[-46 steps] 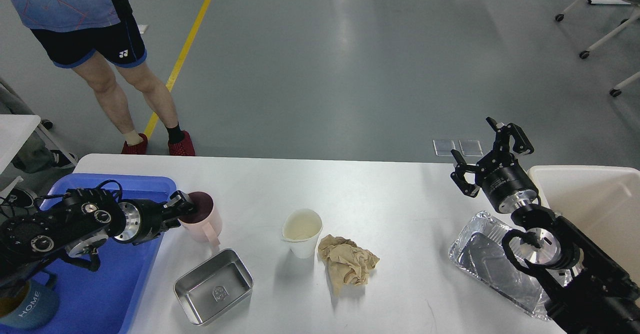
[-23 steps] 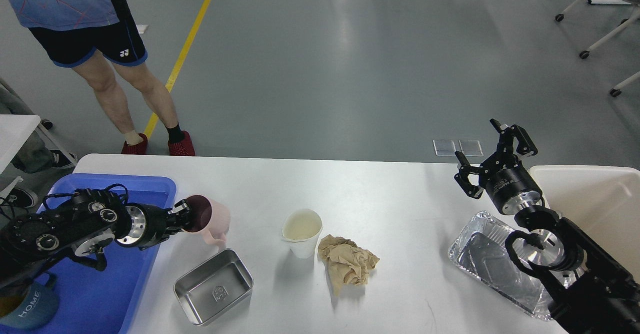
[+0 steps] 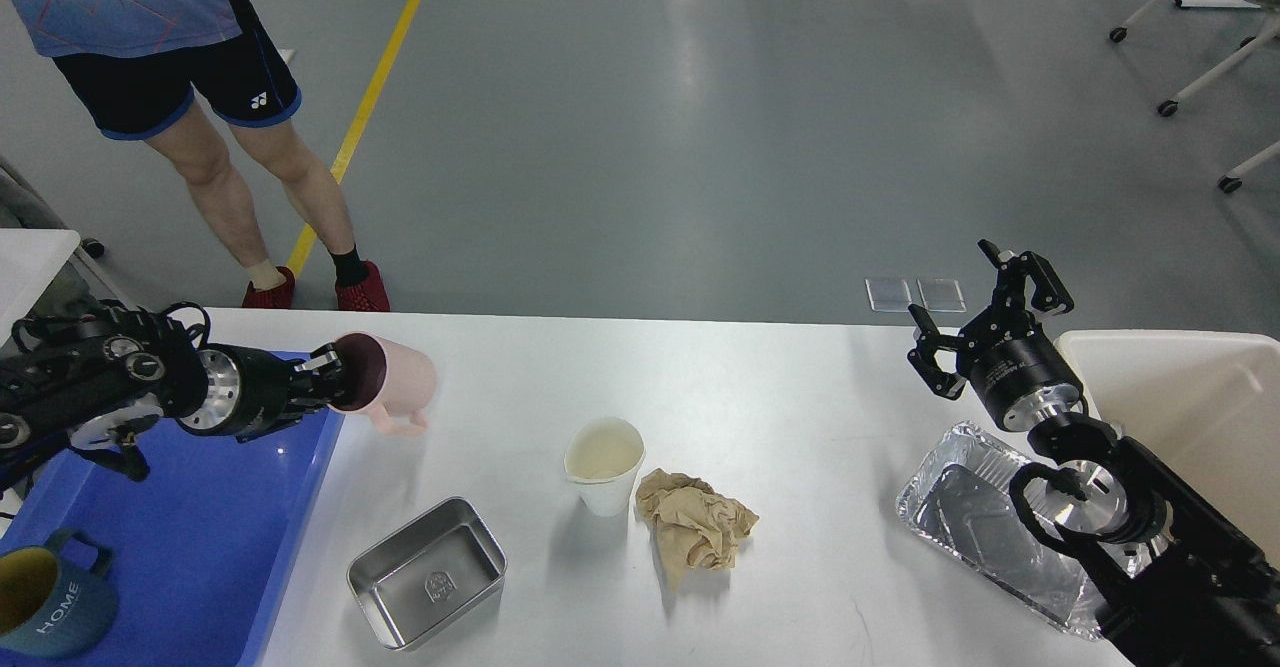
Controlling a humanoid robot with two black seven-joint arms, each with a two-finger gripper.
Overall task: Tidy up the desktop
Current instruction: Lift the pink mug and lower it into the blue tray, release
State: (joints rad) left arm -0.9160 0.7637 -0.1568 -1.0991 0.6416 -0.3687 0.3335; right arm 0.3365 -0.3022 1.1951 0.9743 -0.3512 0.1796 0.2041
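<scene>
On the left side of the white surface [image 3: 760,387], our left claw [image 3: 330,385] is gripping a pink mug [image 3: 390,387] by its rim, one finger reaching inside the dark opening. We are holding the mug tipped on its side, mouth toward our arm and handle pointing down, lifted clear of the surface just beside the right edge of the blue tray [image 3: 200,537]. Standing in the tray's near left corner is a dark blue mug [image 3: 50,592] with a yellow inside and white lettering.

Near the front of the surface, a small steel tin [image 3: 427,572] is sitting empty, and to its right a white paper cup [image 3: 604,465] is standing upright, with a crumpled brown paper ball [image 3: 697,524] touching or just beside it.

Over on the right, our right claw [image 3: 985,315] is hanging above the surface with its fingers spread wide apart and nothing between them. Below that arm, a foil tray [image 3: 975,522] is lying on the surface, partly hidden by our own joints, and a beige bin [image 3: 1190,397] is standing at the far right edge.

Beyond the far edge of the surface, a person [image 3: 190,87] in dark shorts and red shoes is standing on the grey floor beside a yellow line [image 3: 375,97].
</scene>
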